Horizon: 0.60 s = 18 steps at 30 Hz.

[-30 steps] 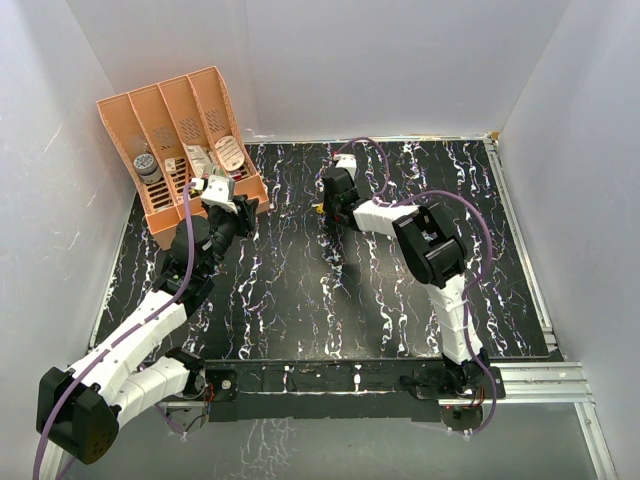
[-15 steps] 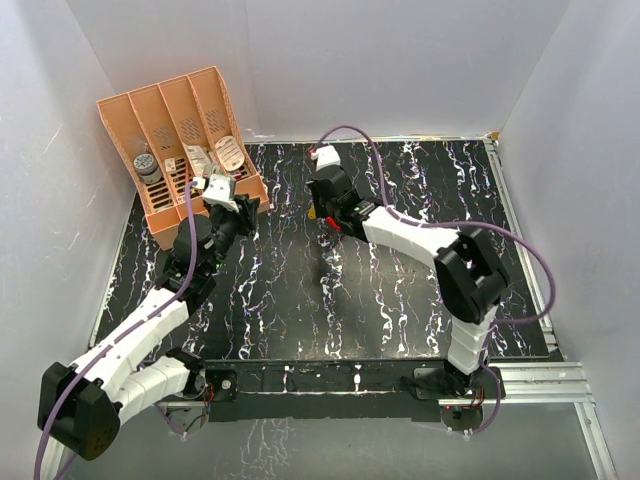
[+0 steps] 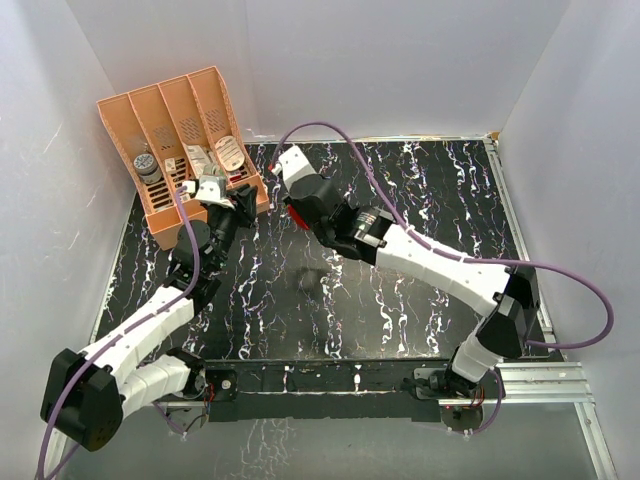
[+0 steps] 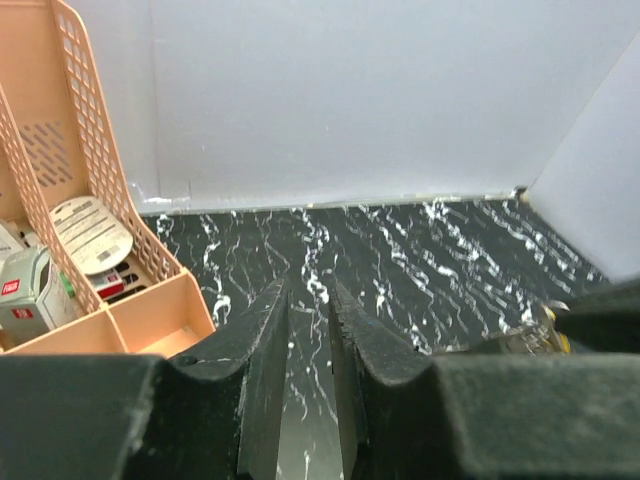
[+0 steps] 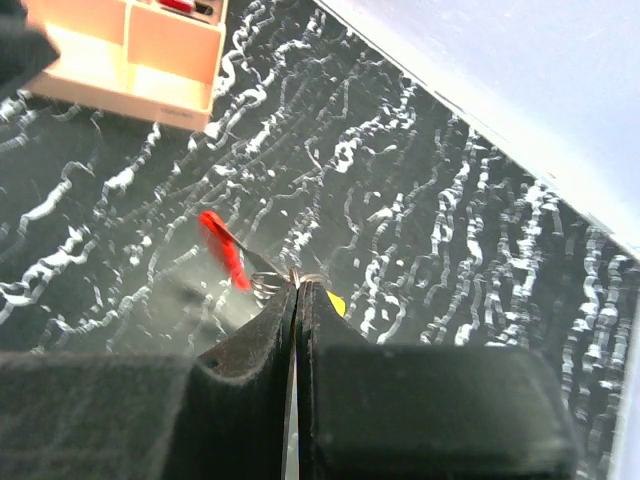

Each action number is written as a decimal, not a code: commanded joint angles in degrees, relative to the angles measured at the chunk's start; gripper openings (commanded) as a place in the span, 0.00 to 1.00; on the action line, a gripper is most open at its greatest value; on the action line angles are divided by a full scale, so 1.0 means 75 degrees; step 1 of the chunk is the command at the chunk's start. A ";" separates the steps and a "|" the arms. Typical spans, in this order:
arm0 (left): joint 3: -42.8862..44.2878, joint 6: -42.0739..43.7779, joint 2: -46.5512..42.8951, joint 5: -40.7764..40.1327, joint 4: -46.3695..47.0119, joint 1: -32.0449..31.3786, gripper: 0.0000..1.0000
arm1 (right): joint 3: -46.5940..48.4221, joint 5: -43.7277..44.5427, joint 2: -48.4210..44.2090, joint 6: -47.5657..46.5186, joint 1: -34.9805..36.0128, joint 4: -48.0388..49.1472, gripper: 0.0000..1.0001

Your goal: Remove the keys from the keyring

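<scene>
My right gripper [image 5: 298,286] is shut on the keyring [image 5: 268,284], a small silvery coil held in the air above the black marbled table [image 3: 420,200]. A red key head [image 5: 224,250] sticks out to the left of the fingertips and a yellow key head [image 5: 337,302] peeks out on the right. In the top view the right gripper [image 3: 292,207] reaches far left with a red spot [image 3: 289,213] at its tip. My left gripper [image 3: 244,201] hovers just left of it, jaws a narrow gap apart and empty [image 4: 308,292].
An orange slotted organiser [image 3: 165,130] holding small packets stands at the back left, right behind the left gripper; it also shows in the left wrist view [image 4: 95,210] and the right wrist view [image 5: 150,60]. White walls enclose the table.
My right arm has stretched out and lifted the keys high above the table, bringing them closer to the left gripper. The left arm has barely moved.
</scene>
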 commanded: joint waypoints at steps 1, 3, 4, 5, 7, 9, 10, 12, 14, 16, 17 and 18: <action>-0.0031 -0.0436 0.0196 -0.0243 0.1613 0.0041 0.20 | 0.0189 0.1479 -0.0606 -0.1093 0.0301 -0.0210 0.00; 0.0023 -0.0600 0.0311 -0.0114 0.1872 0.0040 0.19 | -0.0089 0.1726 -0.0830 -0.1330 0.0394 0.0071 0.00; 0.0059 -0.0683 0.0361 0.0033 0.1956 0.0044 0.19 | -0.0163 0.1783 -0.0926 -0.1390 0.0420 0.0168 0.00; 0.0093 -0.0747 0.0405 0.0218 0.2024 0.0041 0.20 | -0.0234 0.1834 -0.1010 -0.1409 0.0435 0.0277 0.00; 0.0188 -0.0820 0.0488 0.0799 0.2039 0.0034 0.21 | -0.0370 0.1793 -0.1178 -0.1462 0.0436 0.0483 0.00; 0.0347 -0.0780 0.0614 0.1705 0.1948 0.0047 0.23 | -0.0496 0.1678 -0.1332 -0.1480 0.0436 0.0706 0.00; 0.0486 -0.0726 0.0671 0.2176 0.1860 0.0034 0.25 | -0.0544 0.1614 -0.1401 -0.1492 0.0436 0.0826 0.00; 0.0724 -0.0678 0.0851 0.3133 0.1664 0.0031 0.27 | -0.0607 0.1503 -0.1508 -0.1506 0.0436 0.0969 0.00; 0.0884 -0.0732 0.1000 0.3841 0.1611 0.0029 0.28 | -0.0618 0.1370 -0.1563 -0.1522 0.0436 0.1034 0.00; 0.0892 -0.0844 0.1101 0.4152 0.1812 0.0031 0.28 | -0.0618 0.1248 -0.1599 -0.1506 0.0436 0.1055 0.00; 0.0861 -0.0928 0.1122 0.4165 0.1976 0.0021 0.28 | -0.0626 0.1212 -0.1619 -0.1504 0.0436 0.1056 0.00; 0.0826 -0.0990 0.1126 0.4144 0.2124 0.0018 0.28 | -0.0635 0.1182 -0.1640 -0.1492 0.0443 0.1071 0.00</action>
